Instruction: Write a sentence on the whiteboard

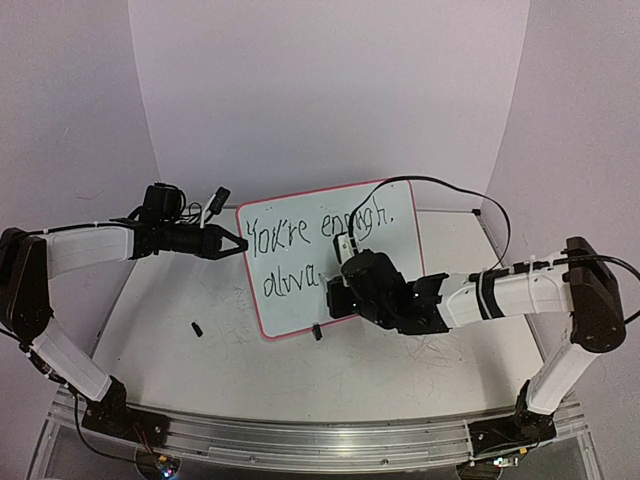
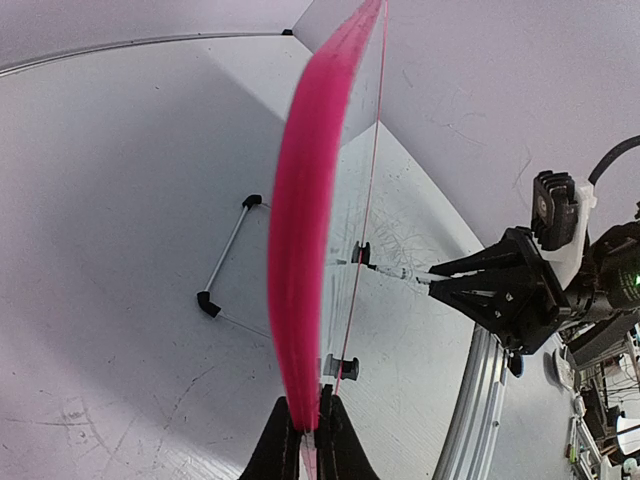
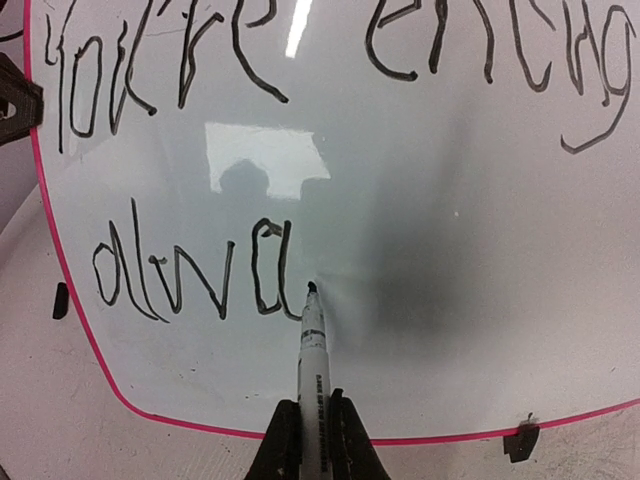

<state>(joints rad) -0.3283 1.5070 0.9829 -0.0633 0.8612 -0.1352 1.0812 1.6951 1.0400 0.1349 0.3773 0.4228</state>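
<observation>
The whiteboard (image 1: pixel 290 308) stands tilted on the table, white with a pink rim (image 2: pixel 305 250). The sentence (image 1: pixel 320 235) in black marker reads "You're enough." on top and "alwa" (image 3: pixel 256 258) below. My left gripper (image 1: pixel 240 243) is shut on the board's left edge, its jaws pinching the rim (image 2: pixel 310 425). My right gripper (image 3: pixel 315 430) is shut on a white marker (image 3: pixel 314 360). The marker's black tip touches the board just right of the last "a". From the left wrist view the right gripper (image 2: pixel 440 280) and marker (image 2: pixel 395 271) meet the board's face.
A small black cap (image 1: pixel 196 327) lies on the table left of the board. Black clip feet (image 1: pixel 316 332) (image 3: pixel 522 440) hold the bottom edge, and a wire stand (image 2: pixel 228 250) sits behind. A black cable (image 1: pixel 450 185) arcs over the board's right corner. A metal rail (image 1: pixel 320 440) lines the near edge.
</observation>
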